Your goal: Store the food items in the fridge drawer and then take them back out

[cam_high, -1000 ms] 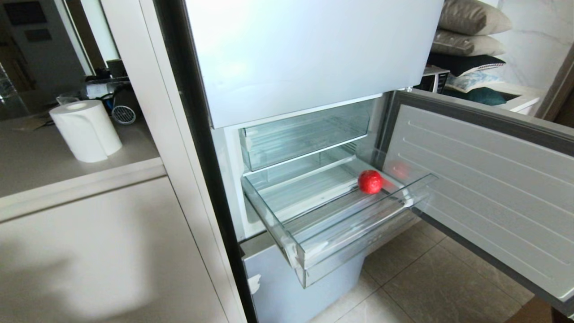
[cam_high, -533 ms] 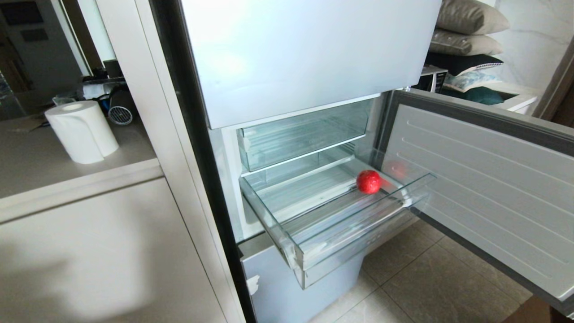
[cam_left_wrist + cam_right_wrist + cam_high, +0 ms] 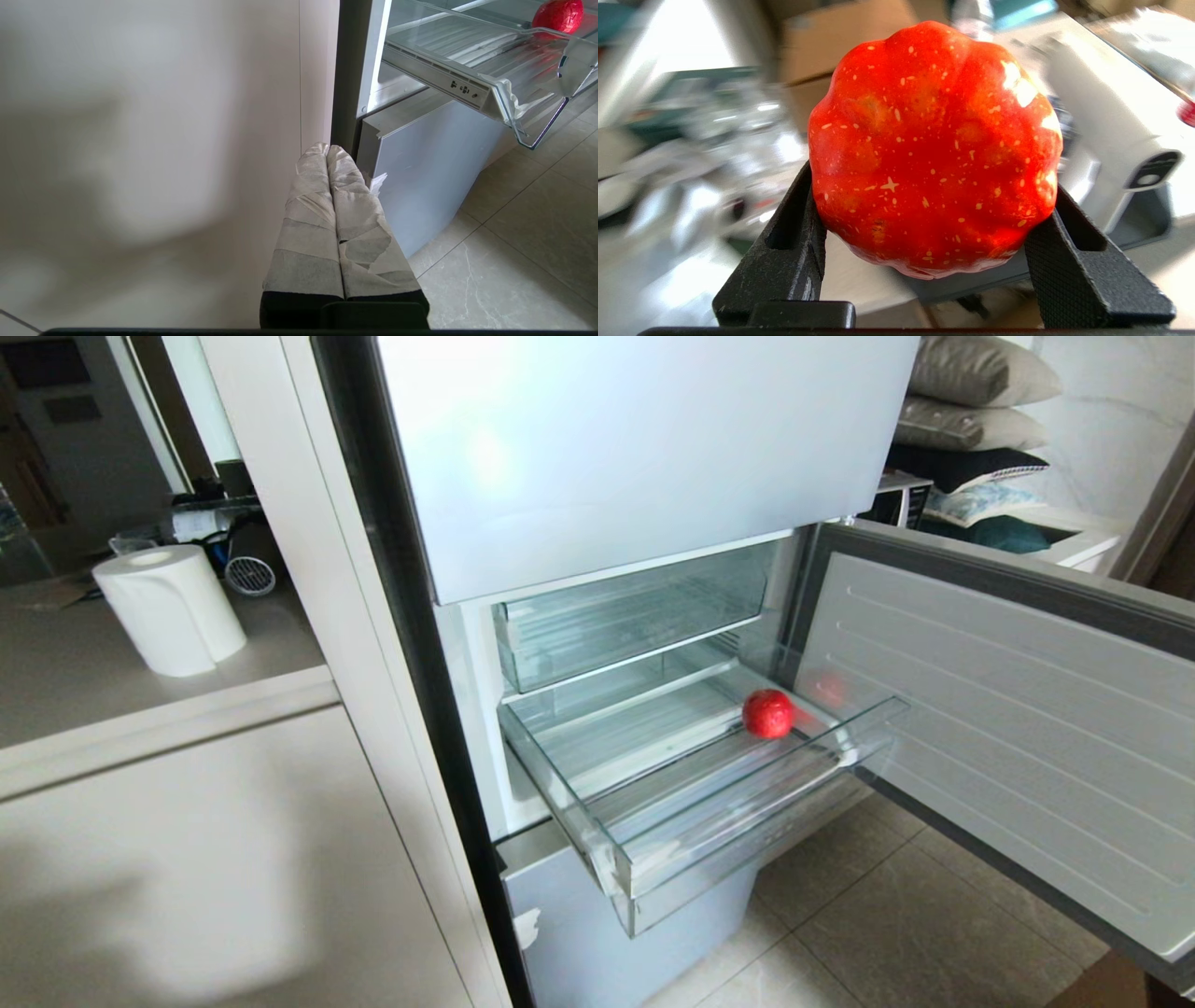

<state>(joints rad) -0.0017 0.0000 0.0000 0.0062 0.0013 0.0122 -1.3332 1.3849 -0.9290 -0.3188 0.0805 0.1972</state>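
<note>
The right gripper (image 3: pixel 934 205) is pinching a ribbed, glossy red tomato (image 3: pixel 934 149) speckled with pale flecks, its two black fingers (image 3: pixel 784 261) pressing against the fruit's opposite sides; the surroundings behind it are blurring into pale shapes and cannot be made out, and this arm is not appearing in the head view. The left gripper (image 3: pixel 328 149) is hanging low beside the cabinet side (image 3: pixel 149 154), its tape-wrapped fingers (image 3: pixel 313 224) pressing together with nothing between them, close to the black side edge of the fridge (image 3: pixel 635 448). In the head view the fridge's middle door (image 3: pixel 1018 728) is standing swung open to the right, and the fridge drawer (image 3: pixel 738 845) is sitting pulled out over the tiled floor (image 3: pixel 896 924). A second round red fruit (image 3: pixel 768 713) is lying in that drawer toward its right rear, near the right wall. The shallower clear drawer (image 3: pixel 635 616) above is sitting pushed in. To the left, a paper towel roll (image 3: pixel 170 609) is standing upright on the countertop (image 3: pixel 75 672), and pillows (image 3: pixel 976 392) are lying stacked behind the open door.
</note>
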